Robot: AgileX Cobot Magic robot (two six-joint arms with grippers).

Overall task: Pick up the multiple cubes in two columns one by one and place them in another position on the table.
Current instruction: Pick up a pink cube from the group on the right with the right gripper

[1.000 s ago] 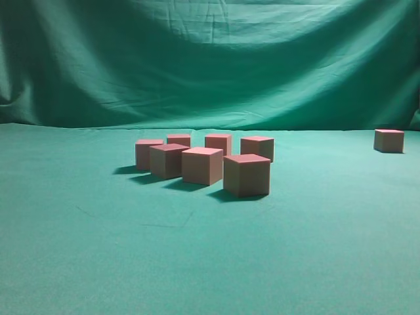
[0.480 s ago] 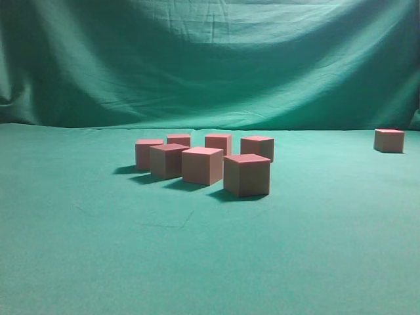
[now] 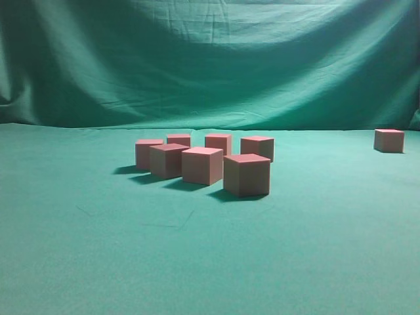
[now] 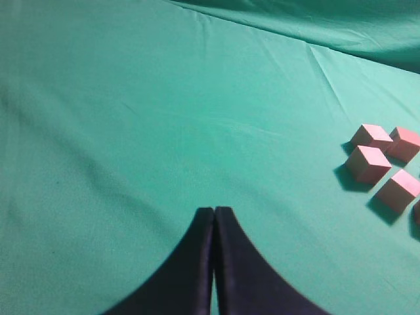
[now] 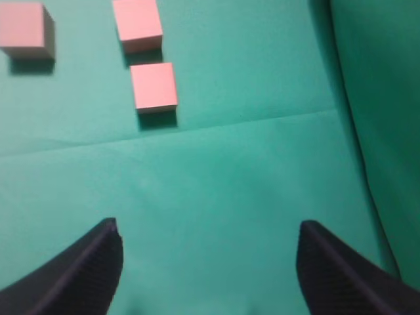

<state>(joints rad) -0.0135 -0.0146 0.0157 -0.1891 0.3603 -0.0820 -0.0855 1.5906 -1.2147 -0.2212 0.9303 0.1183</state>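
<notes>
Several pinkish-red cubes stand in two rows at the middle of the green table in the exterior view. One more cube stands alone at the far right. Neither gripper shows in the exterior view. My left gripper is shut and empty above bare cloth, with several cubes at the right edge of its view. My right gripper is open and empty above bare cloth. Three cubes show ahead of it, the nearest apart from its fingers.
A draped, wrinkled green backdrop hangs behind the table. In the right wrist view a fold of green cloth rises at the right. A crease runs across the cloth ahead of the right gripper.
</notes>
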